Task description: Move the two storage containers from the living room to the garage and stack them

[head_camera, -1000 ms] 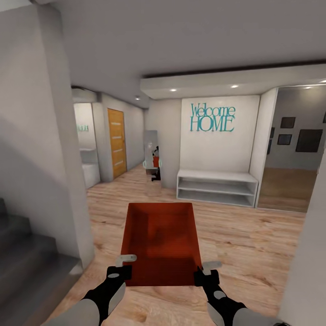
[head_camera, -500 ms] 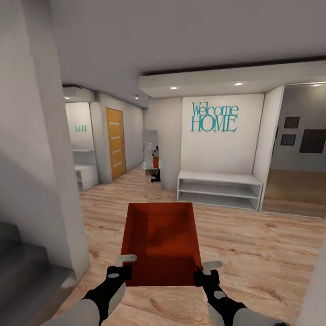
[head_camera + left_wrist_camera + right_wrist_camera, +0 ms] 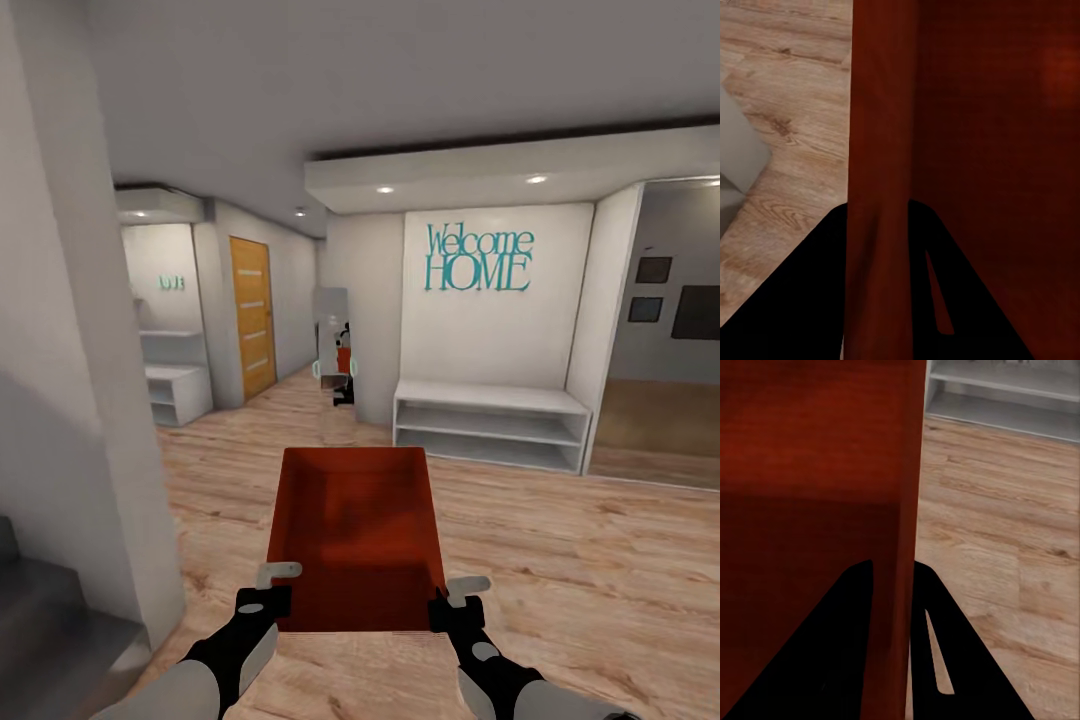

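Note:
An orange-red topless storage container (image 3: 355,535) is carried level in front of me above light wood-plank flooring. My left gripper (image 3: 268,590) is shut on its left wall near the near corner, and my right gripper (image 3: 452,598) is shut on its right wall. In the left wrist view the thin red wall (image 3: 877,180) runs between the two black fingers (image 3: 810,300). The right wrist view shows the same pinch on the other wall (image 3: 896,532), with a finger (image 3: 832,652) on each side. The bin is empty. The second container is out of view.
A white pillar (image 3: 80,380) and grey stairs (image 3: 50,630) stand close at the left. Ahead, a white open shelf bench (image 3: 490,420) sits under a "Welcome HOME" wall sign (image 3: 478,258). An orange door (image 3: 252,315) lies down the left hallway. A dark mirror-like panel stands at the right (image 3: 650,400).
The whole view has shifted: the pillar and stairs slid left and the bench drew closer, so the camera moved forward. The container and both grippers kept their hold.

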### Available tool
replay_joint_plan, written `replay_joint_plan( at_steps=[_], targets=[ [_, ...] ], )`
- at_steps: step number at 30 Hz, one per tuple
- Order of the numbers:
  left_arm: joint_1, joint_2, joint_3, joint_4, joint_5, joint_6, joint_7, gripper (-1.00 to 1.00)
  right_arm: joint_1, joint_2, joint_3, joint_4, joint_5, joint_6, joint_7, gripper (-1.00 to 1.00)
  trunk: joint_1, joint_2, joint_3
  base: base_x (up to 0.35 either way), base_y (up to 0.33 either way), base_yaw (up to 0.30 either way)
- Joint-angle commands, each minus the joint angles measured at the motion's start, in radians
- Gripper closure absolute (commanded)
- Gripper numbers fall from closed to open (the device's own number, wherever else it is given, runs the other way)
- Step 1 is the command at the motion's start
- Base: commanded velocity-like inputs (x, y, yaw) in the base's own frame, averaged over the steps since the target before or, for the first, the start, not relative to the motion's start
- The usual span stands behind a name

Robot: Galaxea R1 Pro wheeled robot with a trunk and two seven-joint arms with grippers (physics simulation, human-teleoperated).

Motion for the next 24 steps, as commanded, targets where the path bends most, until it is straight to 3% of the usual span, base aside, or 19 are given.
replay_joint_plan(
  at_steps=[1, 24],
  targets=[
    [-0.001, 0.014, 0.016, 0.002, 0.012, 0.004, 0.012, 1.00, -0.001, 0.000, -0.004, -0.002, -0.013, -0.008, -0.004, 1.00, 0.001, -0.001, -0.001, 0.323, 0.000, 0.000],
    [-0.001, 0.014, 0.016, 0.002, 0.012, 0.004, 0.012, 1.00, -0.001, 0.000, -0.004, -0.002, -0.013, -0.007, -0.004, 1.00, 0.001, -0.001, -0.001, 0.323, 0.000, 0.000]
  ],
)
